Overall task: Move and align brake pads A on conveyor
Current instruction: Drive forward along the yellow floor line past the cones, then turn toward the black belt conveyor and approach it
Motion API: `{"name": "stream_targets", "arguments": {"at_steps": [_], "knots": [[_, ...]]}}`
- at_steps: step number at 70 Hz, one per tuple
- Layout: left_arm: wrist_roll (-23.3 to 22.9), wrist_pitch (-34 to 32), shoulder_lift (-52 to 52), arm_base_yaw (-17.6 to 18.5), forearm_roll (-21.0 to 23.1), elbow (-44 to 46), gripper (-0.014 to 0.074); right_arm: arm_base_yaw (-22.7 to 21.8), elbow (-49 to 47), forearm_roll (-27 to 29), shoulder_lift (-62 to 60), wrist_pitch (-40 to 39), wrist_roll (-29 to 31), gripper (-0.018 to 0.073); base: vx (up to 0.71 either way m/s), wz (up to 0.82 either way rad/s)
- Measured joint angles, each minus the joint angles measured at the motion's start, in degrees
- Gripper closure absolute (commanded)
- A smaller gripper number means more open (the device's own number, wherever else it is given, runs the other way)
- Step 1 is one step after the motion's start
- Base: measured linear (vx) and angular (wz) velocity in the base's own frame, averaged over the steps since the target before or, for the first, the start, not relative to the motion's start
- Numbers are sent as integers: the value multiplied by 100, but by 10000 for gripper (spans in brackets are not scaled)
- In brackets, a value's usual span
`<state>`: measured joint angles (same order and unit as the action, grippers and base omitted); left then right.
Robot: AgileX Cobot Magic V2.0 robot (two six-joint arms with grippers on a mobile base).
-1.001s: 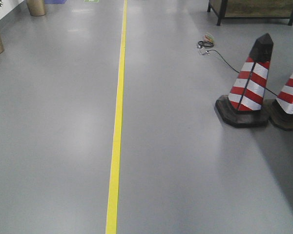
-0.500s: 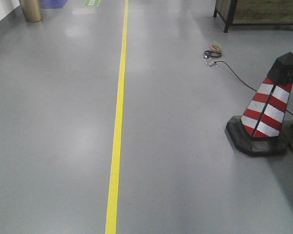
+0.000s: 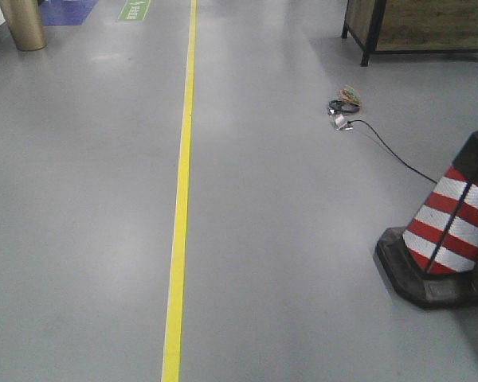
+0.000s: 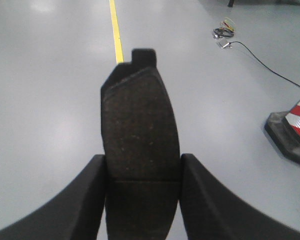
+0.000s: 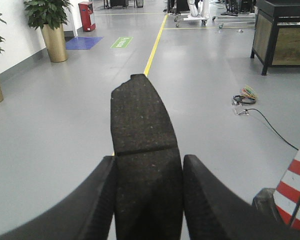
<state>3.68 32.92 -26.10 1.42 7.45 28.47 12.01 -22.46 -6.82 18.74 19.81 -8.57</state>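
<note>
While the left hand (image 4: 141, 159) hangs out over the grey floor (image 4: 50, 80), its 2 dark fingers (image 4: 90, 200) are clamped on a brake pad (image 4: 139, 115), 1 finger on each long edge. The pad sticks straight out past the fingertips, rough face up to the wrist camera. There's a small square tab at its far end and a groove across it between the fingers. Beyond the pad's far tip, a yellow line (image 4: 116, 35) runs away along the floor. Ahead and to the right of this hand, a black cable (image 4: 262, 61) snakes towards a red-and-white cone (image 4: 296, 131) on a black base.

Over to the right hand (image 5: 149, 161), and it's the same picture: fingers pinched tight on a second brake pad (image 5: 140, 112). Its groove shows just ahead of the fingertips, and the far end is rounded with 1 notched corner. Far ahead to this hand's left stands a gold planter (image 5: 55, 44); far ahead to its right, a dark cabinet (image 5: 285, 35).
</note>
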Motion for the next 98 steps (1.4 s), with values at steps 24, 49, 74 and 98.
{"name": "stream_targets", "arguments": {"at_steps": [24,49,74,98], "knots": [[0,0,0,0,-6,0,603,0,0,0,0,-6,0,563,48,-8],[0,0,0,0,-17,0,603,0,0,0,0,-13,0,563,38,-64],[0,0,0,0,-17,0,603,0,0,-4,0,-7,0,563,28,-96],[0,0,0,0,-12,0,603,0,0,-4,0,-7,0,563,23,-81]]}}
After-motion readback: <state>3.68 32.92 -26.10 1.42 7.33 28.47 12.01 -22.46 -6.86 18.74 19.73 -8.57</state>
